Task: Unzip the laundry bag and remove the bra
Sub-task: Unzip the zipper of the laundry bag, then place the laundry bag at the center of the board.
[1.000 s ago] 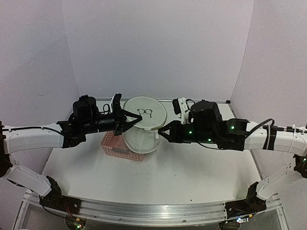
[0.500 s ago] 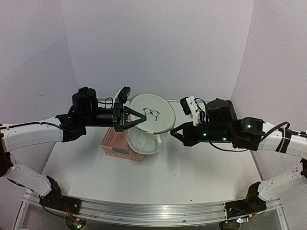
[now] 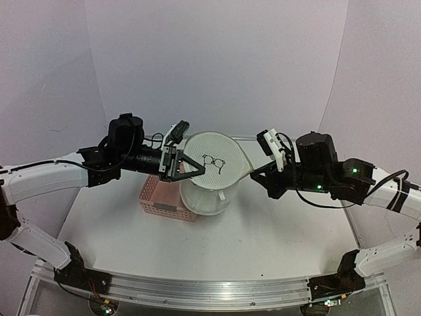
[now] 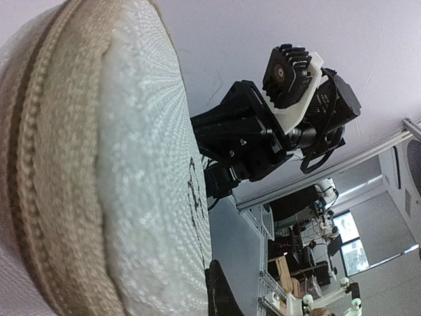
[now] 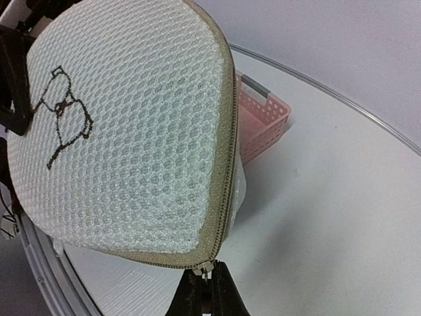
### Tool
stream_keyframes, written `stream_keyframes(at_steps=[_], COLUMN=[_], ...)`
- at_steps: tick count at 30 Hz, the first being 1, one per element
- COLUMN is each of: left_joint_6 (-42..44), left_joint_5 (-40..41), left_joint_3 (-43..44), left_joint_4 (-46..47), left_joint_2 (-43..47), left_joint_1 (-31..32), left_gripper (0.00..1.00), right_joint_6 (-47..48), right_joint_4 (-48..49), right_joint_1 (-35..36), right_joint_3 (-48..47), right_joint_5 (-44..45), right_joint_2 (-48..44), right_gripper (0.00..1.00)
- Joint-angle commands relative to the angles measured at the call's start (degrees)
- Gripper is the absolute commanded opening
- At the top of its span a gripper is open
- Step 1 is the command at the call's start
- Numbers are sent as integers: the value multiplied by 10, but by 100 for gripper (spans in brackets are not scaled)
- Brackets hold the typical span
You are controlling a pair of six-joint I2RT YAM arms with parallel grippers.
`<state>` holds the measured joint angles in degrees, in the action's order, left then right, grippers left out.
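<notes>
Right gripper is pinched shut on the small zipper pull at the pointed right corner of the laundry bag. Its two dark fingers are pressed together around the metal tab in the right wrist view. Left gripper is closed too, clamped on the mesh of the upper face, in from the left rim of the bag. In the left wrist view the tan band of that rim fills the near side of the picture.

Between the two arms the bag hangs in the air over the middle of the desk, nearer its far edge than its near one. Its upper round face is tilted up toward the top camera and stretched into a teardrop shape toward the right gripper. A small black drawing sits on that face. The rest of the white mesh sags below as a round drum. Whether its bottom touches the desk or hangs just above it cannot be told.

The zipper follows the tan rim of the upper face, and along the stretch seen from the right wrist its teeth are joined up to the pull. What lies inside the mesh cannot be made out.

A pink basket with slotted sides stands on the desk just beside the bag, on its left and partly behind the drum.
</notes>
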<state>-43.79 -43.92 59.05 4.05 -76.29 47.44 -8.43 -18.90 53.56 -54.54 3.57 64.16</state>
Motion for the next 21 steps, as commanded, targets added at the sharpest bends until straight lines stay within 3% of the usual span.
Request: stream_keyframes(at_steps=[1,4,11,21], left_joint_6=[53,61,107,134], left_joint_5=[-49,-48,-26,-36], left_joint_3=[49,69,164,263], left_joint_4=[-44,-64,-128,-178], left_joint_2=[-31,-62,-144,-275], left_joint_1=[15,19,19,-5], left_gripper=[0,0,0,0], right_joint_6=[56,62,31,-85], right_joint_4=[-13,-12,-3,33], right_joint_1=[-38,-40,-40,-36], right_joint_3=[11,16,79,184], right_joint_5=[117,111,-7,-27], right_joint_2=[-4,-2,-35,-118], right_gripper=[0,0,0,0])
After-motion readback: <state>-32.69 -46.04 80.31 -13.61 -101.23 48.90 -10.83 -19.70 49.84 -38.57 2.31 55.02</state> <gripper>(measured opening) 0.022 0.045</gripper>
